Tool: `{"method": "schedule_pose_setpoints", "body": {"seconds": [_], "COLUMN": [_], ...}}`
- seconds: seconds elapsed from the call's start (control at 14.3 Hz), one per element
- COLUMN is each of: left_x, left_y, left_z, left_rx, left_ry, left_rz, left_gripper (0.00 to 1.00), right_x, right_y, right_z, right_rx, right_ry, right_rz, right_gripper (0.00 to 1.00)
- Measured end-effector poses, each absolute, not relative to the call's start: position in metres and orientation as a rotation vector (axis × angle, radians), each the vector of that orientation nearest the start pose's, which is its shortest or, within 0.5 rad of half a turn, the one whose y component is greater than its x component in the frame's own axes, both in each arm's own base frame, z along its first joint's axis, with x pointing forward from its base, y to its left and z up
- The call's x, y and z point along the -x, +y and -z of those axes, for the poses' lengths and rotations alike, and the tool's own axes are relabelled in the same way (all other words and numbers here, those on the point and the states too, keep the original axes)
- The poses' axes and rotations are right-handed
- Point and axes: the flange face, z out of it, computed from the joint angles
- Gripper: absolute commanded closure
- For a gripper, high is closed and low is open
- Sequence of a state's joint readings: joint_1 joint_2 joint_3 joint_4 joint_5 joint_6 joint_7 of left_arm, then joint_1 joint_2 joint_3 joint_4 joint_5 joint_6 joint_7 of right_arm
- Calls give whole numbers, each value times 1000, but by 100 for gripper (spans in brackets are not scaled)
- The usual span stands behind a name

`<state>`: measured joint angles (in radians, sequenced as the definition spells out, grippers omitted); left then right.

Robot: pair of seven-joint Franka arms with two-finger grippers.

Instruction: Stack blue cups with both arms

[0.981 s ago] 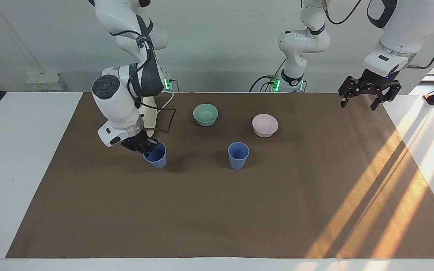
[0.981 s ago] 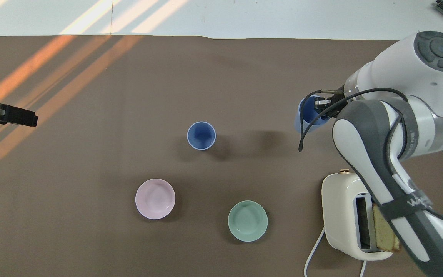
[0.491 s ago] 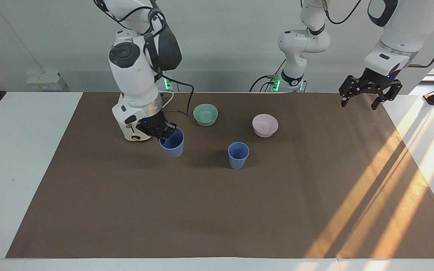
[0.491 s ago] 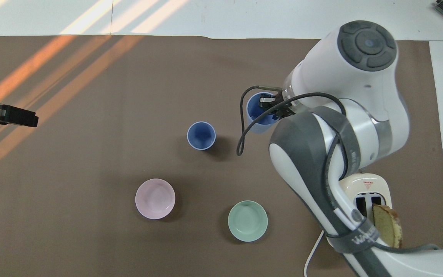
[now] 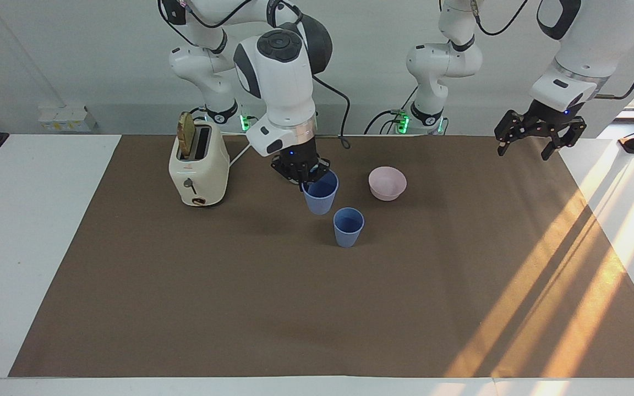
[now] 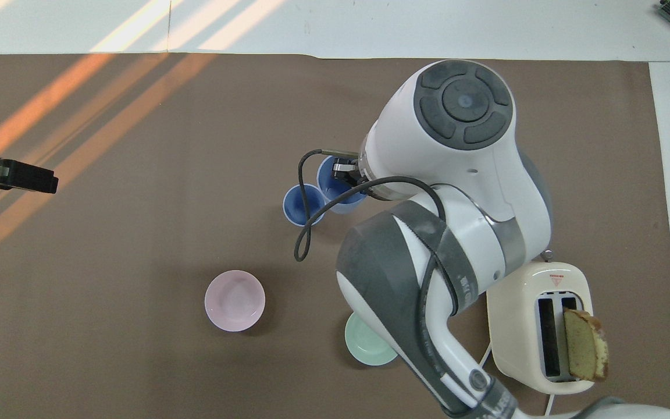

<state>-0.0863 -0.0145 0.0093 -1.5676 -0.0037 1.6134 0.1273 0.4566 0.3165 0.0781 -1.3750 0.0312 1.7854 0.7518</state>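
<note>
One blue cup [image 5: 348, 226] [image 6: 299, 206] stands upright on the brown mat near the middle of the table. The other blue cup [image 5: 320, 196] [image 6: 332, 187] hangs upright in the air, my right gripper [image 5: 310, 177] [image 6: 348, 173] shut on its rim. It is over the mat right beside the standing cup, on the side toward the right arm's end, and in the overhead view the two rims almost touch. My left gripper [image 5: 524, 149] [image 6: 32, 179] waits open and empty, raised over the mat's edge at the left arm's end.
A pale pink bowl [image 5: 387, 182] [image 6: 235, 300] sits nearer to the robots than the standing cup. The right arm partly covers a mint-green bowl [image 6: 367, 350]. At the right arm's end stands a cream toaster [image 5: 198, 165] [image 6: 535, 326] with a bread slice in it.
My right arm has lifted the held cup and swung it from the right arm's end toward the table's middle, up beside the standing cup. The left arm has not moved.
</note>
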Motion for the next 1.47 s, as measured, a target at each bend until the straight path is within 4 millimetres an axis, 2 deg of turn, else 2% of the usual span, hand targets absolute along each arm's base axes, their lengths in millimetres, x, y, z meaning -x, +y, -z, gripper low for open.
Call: {"method": "schedule_pose_setpoints", "body": {"seconds": [0.14, 0.28, 0.56, 0.84, 0.91, 0.98, 1.33, 1.47], "left_x": [-553, -553, -553, -553, -553, -553, -553, -553], "left_y": [-43, -43, -43, -43, -43, -43, -43, -43], "left_z": [-638, -638, -638, -638, -638, -638, -638, -638], "left_rx": [3126, 3126, 3126, 3126, 3126, 3126, 3126, 3126], "left_ry": [320, 320, 320, 320, 320, 320, 320, 320], "left_rz": [95, 94, 94, 94, 94, 94, 93, 93], "left_gripper": [0, 0, 0, 0, 0, 0, 0, 0], "right_x": [-568, -565, -571, -575, -576, -576, -579, -584], "right_y": [362, 384, 396, 401, 402, 402, 399, 388], "right_z": [-536, -517, -483, -463, -461, -460, -460, -465], "right_rx": [3016, 3015, 3040, 3041, 3040, 3039, 3050, 3057], "right_ry": [373, 386, 371, 373, 375, 377, 385, 410], "right_rz": [96, 99, 102, 99, 100, 102, 118, 129], "right_gripper": [100, 100, 100, 100, 89, 2, 0, 0]}}
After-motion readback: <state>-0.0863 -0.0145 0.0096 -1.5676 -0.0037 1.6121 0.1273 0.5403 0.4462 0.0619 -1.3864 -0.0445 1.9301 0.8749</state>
